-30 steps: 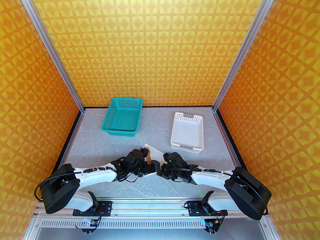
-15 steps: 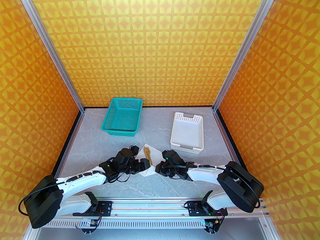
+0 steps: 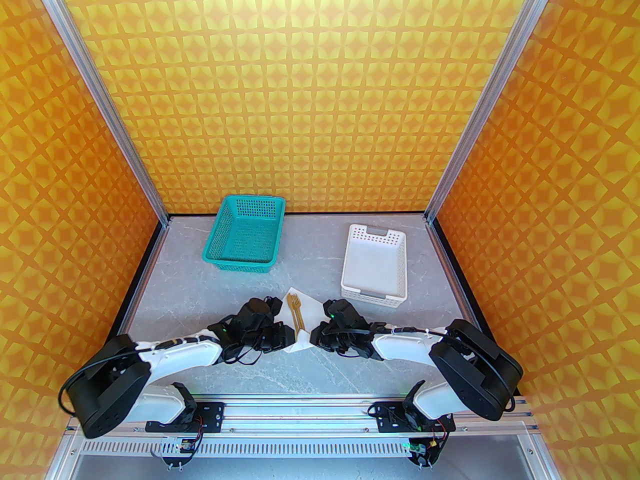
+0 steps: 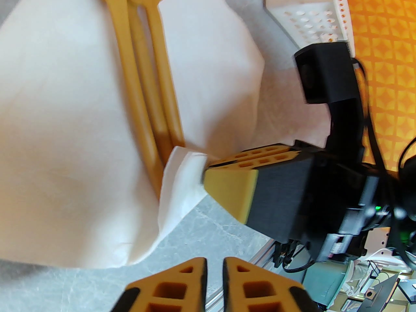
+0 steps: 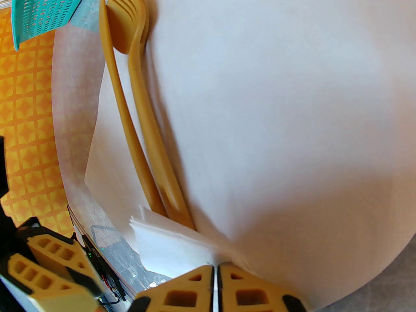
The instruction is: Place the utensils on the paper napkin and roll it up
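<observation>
The white paper napkin (image 3: 312, 310) lies near the table's front centre, between my two grippers. On it rest the tan knife, fork (image 4: 152, 44) and spoon (image 4: 125, 60), close together with their handles pointing toward me; they sit on the napkin's left part. My right gripper (image 5: 214, 273) is shut on the napkin's near edge, which is folded up over the handle ends; its finger (image 4: 234, 187) is pinching that flap. My left gripper (image 4: 214, 265) hovers just off the napkin's near corner. Its jaws are almost together, with nothing seen between them.
A teal perforated basket (image 3: 245, 240) stands at the back left and a white perforated basket (image 3: 375, 263) at the back right, close behind the right gripper. Aluminium posts and orange patterned walls enclose the table. The rail (image 3: 300, 408) with the arm bases runs along the near edge.
The left gripper went from wide open to almost closed and drew back off the napkin, uncovering the knife, fork and spoon. The right arm kept its pinch and shifted slightly left.
</observation>
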